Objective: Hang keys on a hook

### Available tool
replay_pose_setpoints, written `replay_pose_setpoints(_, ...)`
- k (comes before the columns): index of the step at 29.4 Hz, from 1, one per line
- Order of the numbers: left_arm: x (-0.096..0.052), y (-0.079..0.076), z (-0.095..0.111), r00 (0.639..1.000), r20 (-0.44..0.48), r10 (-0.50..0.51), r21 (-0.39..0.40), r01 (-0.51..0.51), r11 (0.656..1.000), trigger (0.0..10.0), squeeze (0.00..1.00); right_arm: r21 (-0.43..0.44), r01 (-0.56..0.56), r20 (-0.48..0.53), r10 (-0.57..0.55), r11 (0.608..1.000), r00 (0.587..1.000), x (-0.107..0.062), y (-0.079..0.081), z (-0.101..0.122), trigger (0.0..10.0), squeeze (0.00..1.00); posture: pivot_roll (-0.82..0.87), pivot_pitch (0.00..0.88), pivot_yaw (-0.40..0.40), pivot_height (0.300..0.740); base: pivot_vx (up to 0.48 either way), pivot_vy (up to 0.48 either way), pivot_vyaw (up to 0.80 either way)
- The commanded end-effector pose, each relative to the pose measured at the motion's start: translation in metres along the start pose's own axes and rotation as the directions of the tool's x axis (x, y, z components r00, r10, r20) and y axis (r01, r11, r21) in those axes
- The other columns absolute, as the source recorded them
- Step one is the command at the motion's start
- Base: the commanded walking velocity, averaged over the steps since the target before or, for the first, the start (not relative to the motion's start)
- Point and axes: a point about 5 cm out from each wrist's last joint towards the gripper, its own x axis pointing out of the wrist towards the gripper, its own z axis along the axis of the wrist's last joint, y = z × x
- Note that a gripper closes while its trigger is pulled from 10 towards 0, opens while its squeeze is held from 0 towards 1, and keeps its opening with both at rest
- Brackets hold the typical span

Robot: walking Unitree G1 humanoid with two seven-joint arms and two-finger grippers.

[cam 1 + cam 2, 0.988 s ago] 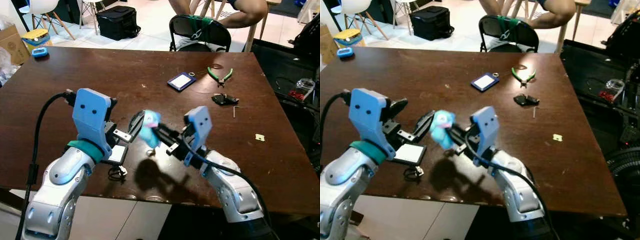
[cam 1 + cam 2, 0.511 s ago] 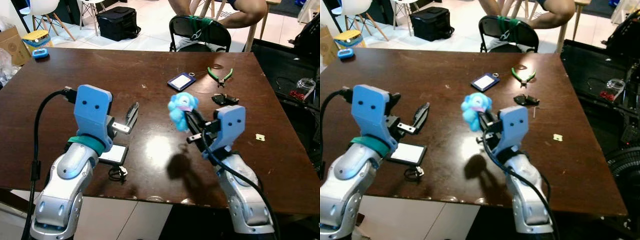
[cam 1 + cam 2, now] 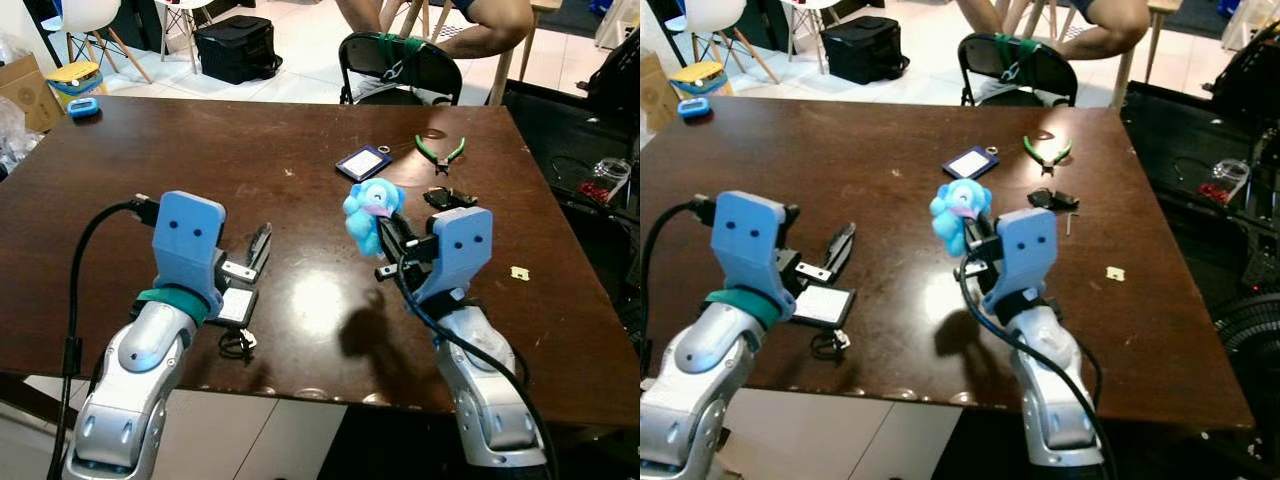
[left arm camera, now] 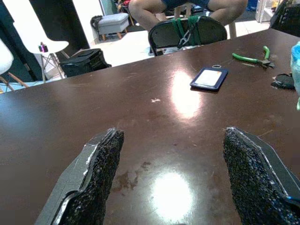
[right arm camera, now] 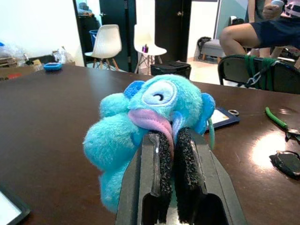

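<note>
Your right hand (image 3: 385, 235) is pinched shut on the blue plush keychain (image 3: 368, 214), holding it up above the middle of the tabletop (image 3: 300, 150). In the right wrist view the two pads (image 5: 165, 159) sit almost together, with the toy's pink tongue and lower body squeezed between them. The plush sits right at the fingertips, so there is no gap to close on that side: the thing you must hang is already in the right hand, and the right arm is the one to carry it.

The plush rides head-up and slightly forward of the fingers, its face turned back toward the wrist camera. Its long axis runs roughly upright, across the line of the fingers. A thin teal loop (image 5: 211, 132) hangs beside the toy's far side (the keys themselves cannot be made out).

Your left hand (image 3: 250, 262) hovers well above the near-left part of the tabletop, fingers spread wide and holding nothing. Below it lies a black-framed card holder (image 3: 232, 306) with a small dark ring (image 3: 234, 346) beside it.

No hook is visible anywhere on or around the tabletop, so you cannot yet tell which way the target lies from the plush. Further off lie a blue badge holder (image 3: 363, 162), green pliers (image 3: 440, 153) and a black key fob (image 3: 448, 199), all well apart from the raised toy.
</note>
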Motion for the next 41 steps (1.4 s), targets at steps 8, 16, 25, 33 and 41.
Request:
replay_pose_setpoints(8, -0.003, 0.003, -0.008, 0.999, -0.026, 0.018, 0.016, -0.018, 1.0, 10.0, 0.0, -0.027, 0.014, 0.02, -0.013, 1.0, 1.0, 0.004, 0.004, 0.002, 10.0, 0.0, -0.09, 0.076, 0.136, 0.74, -0.351, 0.0, 0.0)
replay_pose_setpoints(16, -0.003, 0.003, -0.009, 0.999, -0.027, 0.021, 0.018, -0.021, 1.0, 10.0, 0.0, -0.038, 0.018, 0.022, -0.017, 0.999, 1.0, 0.005, 0.002, 0.003, 10.0, 0.0, -0.09, 0.08, 0.136, 0.74, -0.406, 0.0, 0.0)
replay_pose_setpoints(25, 0.0, 0.005, -0.013, 0.999, -0.027, 0.045, 0.01, -0.045, 0.999, 10.0, 0.0, -0.073, 0.03, 0.007, -0.03, 0.997, 1.0, 0.009, 0.0, -0.002, 10.0, 0.0, -0.11, 0.065, 0.108, 0.74, -0.407, 0.0, 0.0)
replay_pose_setpoints(33, 0.004, -0.002, -0.014, 0.997, -0.006, 0.07, -0.024, -0.071, 0.997, 10.0, 0.0, -0.13, 0.001, 0.003, -0.001, 0.992, 1.0, 0.012, -0.009, 0.001, 10.0, 0.0, -0.15, 0.067, 0.046, 0.74, -0.407, 0.0, 0.0)
replay_pose_setpoints(41, 0.005, -0.006, -0.017, 0.995, 0.003, 0.096, -0.053, -0.096, 0.994, 10.0, 0.0, -0.193, -0.03, 0.005, 0.031, 0.981, 0.999, 0.02, -0.017, 0.006, 10.0, 0.0, -0.16, 0.061, 0.021, 0.74, -0.407, 0.0, 0.0)
